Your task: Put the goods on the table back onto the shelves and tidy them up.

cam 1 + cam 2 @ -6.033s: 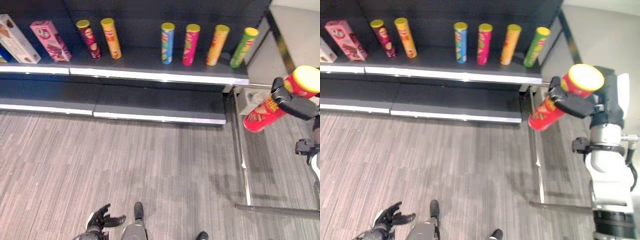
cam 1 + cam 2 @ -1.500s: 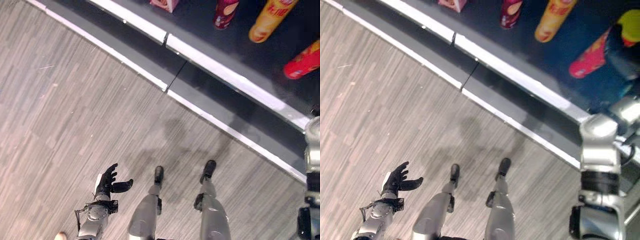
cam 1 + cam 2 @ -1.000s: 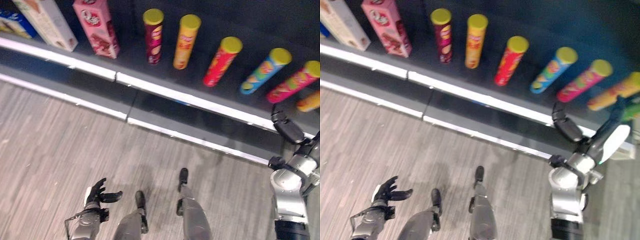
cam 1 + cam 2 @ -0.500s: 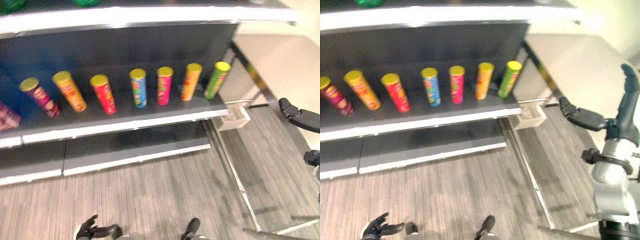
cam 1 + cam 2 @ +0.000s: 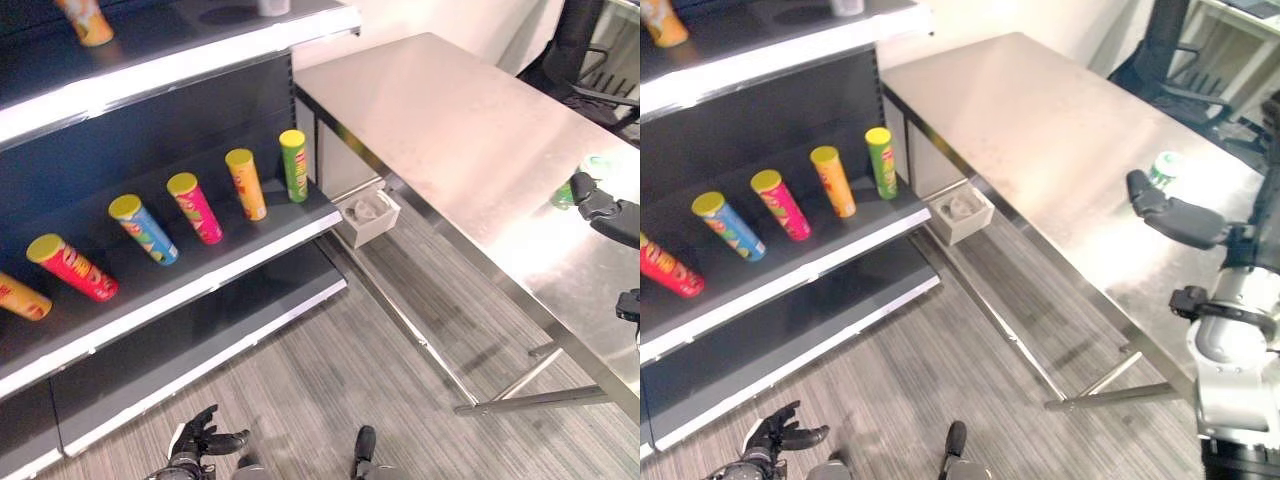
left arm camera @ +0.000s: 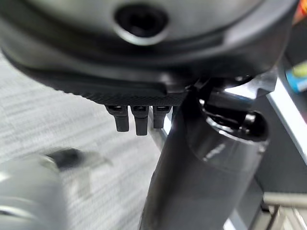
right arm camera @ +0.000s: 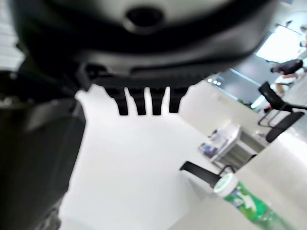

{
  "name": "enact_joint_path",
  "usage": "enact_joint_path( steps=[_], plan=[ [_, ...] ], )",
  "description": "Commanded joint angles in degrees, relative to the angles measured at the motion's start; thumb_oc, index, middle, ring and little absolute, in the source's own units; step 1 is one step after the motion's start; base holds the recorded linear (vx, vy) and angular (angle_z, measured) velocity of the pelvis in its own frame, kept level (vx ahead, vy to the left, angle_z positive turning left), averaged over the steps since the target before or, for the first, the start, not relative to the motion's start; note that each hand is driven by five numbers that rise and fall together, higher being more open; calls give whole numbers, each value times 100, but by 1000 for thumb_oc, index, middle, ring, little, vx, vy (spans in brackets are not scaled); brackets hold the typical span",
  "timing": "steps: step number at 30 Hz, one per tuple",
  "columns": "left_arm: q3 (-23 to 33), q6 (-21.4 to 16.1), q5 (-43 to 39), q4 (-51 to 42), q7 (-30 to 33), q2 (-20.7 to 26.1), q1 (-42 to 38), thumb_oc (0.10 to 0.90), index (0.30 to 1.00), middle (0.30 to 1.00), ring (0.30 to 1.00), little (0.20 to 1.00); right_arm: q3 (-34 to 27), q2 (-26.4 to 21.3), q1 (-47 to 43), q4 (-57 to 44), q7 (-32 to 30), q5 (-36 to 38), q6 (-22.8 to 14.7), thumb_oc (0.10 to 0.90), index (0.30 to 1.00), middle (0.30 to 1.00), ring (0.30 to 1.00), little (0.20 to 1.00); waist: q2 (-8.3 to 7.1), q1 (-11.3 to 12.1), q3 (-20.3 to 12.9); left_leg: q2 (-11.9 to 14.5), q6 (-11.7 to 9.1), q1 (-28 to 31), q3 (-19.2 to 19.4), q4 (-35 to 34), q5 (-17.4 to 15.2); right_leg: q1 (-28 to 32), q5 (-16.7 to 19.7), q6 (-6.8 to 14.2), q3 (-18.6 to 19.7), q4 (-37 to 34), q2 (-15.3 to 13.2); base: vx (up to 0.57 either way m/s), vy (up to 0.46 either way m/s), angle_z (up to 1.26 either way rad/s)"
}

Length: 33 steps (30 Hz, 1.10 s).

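Now the steel table (image 5: 1060, 130) spreads under the right hand (image 5: 1175, 218), whose fingers (image 5: 1143, 195) are straight and released, empty. Just beyond their tips stands the green can (image 5: 1161, 170), untouched. Low, the left hand (image 5: 775, 435) hangs relaxed.

Bright overhead light, strong glare on steel table (image 5: 470, 130) toward 3 o'clock. Shelf (image 5: 200, 262) recess dim. Wrist views soft, backgrounds pretty blurry.

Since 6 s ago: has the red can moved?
Yes. The red can now stands on the shelf left of the blue can; the right hand is open.
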Motion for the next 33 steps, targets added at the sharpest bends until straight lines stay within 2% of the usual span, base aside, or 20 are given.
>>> enact_joint_path(
  steps=[1,2,4,5,9,12,13,14,16,17,19,20,22,24,27,28,30,31,32,33],
  plan=[
    [81,-329,159,-280,93,365,-104,800,900,900,900,900,-161,-611,-1038,-45,-183,115,-607,800,900,900,900,900,78,511,134,-251,159,-164,-287,-124,468,423,-593,858,-20,78,270,138,77,-100],
    [42,-316,137,-183,103,340,-145,800,900,900,900,900,-64,-655,-1092,13,-183,88,-592,800,900,900,900,900,176,525,143,-347,164,-175,-379,-309,532,482,-661,847,95,83,367,106,67,-99],
    [22,-330,170,-94,122,297,-147,800,900,900,900,900,-1,-653,-1125,50,-179,-9,-556,800,900,900,900,900,237,506,124,-368,221,94,-449,-508,538,565,-708,857,223,116,413,204,203,-91],
    [-16,-337,248,145,142,315,-227,800,900,900,900,900,45,-638,-1119,103,-127,-127,-466,800,900,900,900,900,185,410,-39,-392,256,362,-376,-645,523,644,-769,884,327,205,323,256,262,-64],
    [-40,-334,256,260,158,348,-338,800,900,900,900,900,84,-573,-1167,159,-164,-179,-436,800,900,900,900,900,113,403,-136,-424,395,604,-196,-710,411,642,-891,944,473,516,192,162,169,-34],
    [-16,-300,175,254,172,383,-431,800,900,900,900,900,32,-409,-1090,143,-176,-308,-366,800,900,900,900,900,74,417,-52,-445,617,834,-36,-695,259,232,-1003,1103,529,1753,43,107,170,-50],
    [2,-255,221,326,190,411,-491,800,900,900,900,900,-49,-309,-1057,77,-176,-369,-315,800,900,900,900,900,36,351,83,-474,763,1064,51,-716,172,-179,-721,1284,510,2726,-105,113,210,-71],
    [16,-251,207,272,194,451,-492,800,900,900,900,900,-68,-289,-1010,54,-149,-372,-306,800,900,900,900,900,81,317,163,-424,828,1195,85,-742,137,-395,-555,1268,422,3337,-202,115,172,-45],
    [0,-238,201,236,156,473,-458,800,900,900,900,900,-174,-277,-868,70,-160,-379,-318,800,900,900,900,900,86,310,162,-426,845,1284,38,-798,82,-587,-525,1216,392,3593,-383,147,31,-7],
    [3,-225,242,199,142,491,-428,800,900,900,900,900,-270,-255,-750,84,-171,-413,-289,800,900,900,900,900,67,335,128,-383,796,1308,41,-820,7,-592,-505,1191,225,3170,-669,181,-101,5],
    [38,-234,260,176,124,500,-445,800,900,900,900,900,-352,-261,-684,99,-161,-419,-258,800,900,900,900,900,39,350,110,-345,702,1322,2,-831,-85,-618,-470,1198,122,2340,-936,185,-209,6],
    [56,-248,263,169,134,509,-477,800,900,900,900,900,-446,-275,-624,160,-207,-391,-221,800,900,900,900,900,-30,319,107,-364,612,1329,-104,-798,-186,-575,-229,1285,213,1329,-965,163,-191,3],
    [70,-247,265,176,140,511,-497,800,900,900,900,900,-521,-259,-564,168,-245,-380,-207,800,900,900,900,900,-49,284,117,-346,580,1349,-168,-752,-261,-549,44,1366,310,844,-915,200,-191,16],
    [155,-252,332,177,127,507,-419,800,900,900,900,900,-692,-190,-274,140,-184,-453,-111,800,900,900,900,900,-209,239,18,-355,479,1514,-220,-692,-420,-374,432,1521,448,363,-931,398,-330,80],
    [94,-242,354,209,81,430,-339,800,900,900,900,900,-828,-272,8,171,8,-471,-78,800,900,900,900,900,-121,129,-167,12,252,1616,-329,-714,-431,-181,241,1435,249,340,-694,332,-414,55],
    [7,-233,325,141,36,377,-319,800,900,900,900,900,-931,-306,127,179,27,-443,-118,800,900,900,900,900,-2,61,-208,261,113,1571,-377,-673,-373,-86,57,1325,109,229,-499,222,-449,23],
    [-39,-229,295,93,4,336,-313,800,900,900,900,900,-983,-274,214,200,17,-378,-156,800,900,900,900,900,142,13,-226,508,-58,1507,-371,-591,-306,47,-162,1200,-40,135,-303,161,-384,44],
    [-61,-224,284,65,-15,331,-306,800,900,900,900,900,-977,-246,238,223,23,-285,-207,800,900,900,900,900,189,-11,-185,607,-135,1369,-375,-350,-261,127,-318,1097,-69,132,-196,64,-310,39],
    [-59,-209,266,-25,-40,367,-330,800,900,900,900,900,-994,-242,297,197,96,-129,-263,800,900,900,900,900,194,2,-68,644,-220,1083,-434,210,-22,252,-441,978,-85,116,-117,-3,-319,13],
    [-83,-195,279,-49,-46,365,-360,800,900,900,900,900,-975,-228,273,207,99,-3,-305,800,900,900,900,900,150,-2,79,602,-214,711,-467,731,68,362,-505,896,-176,104,-138,-19,-208,46]
  ],
)
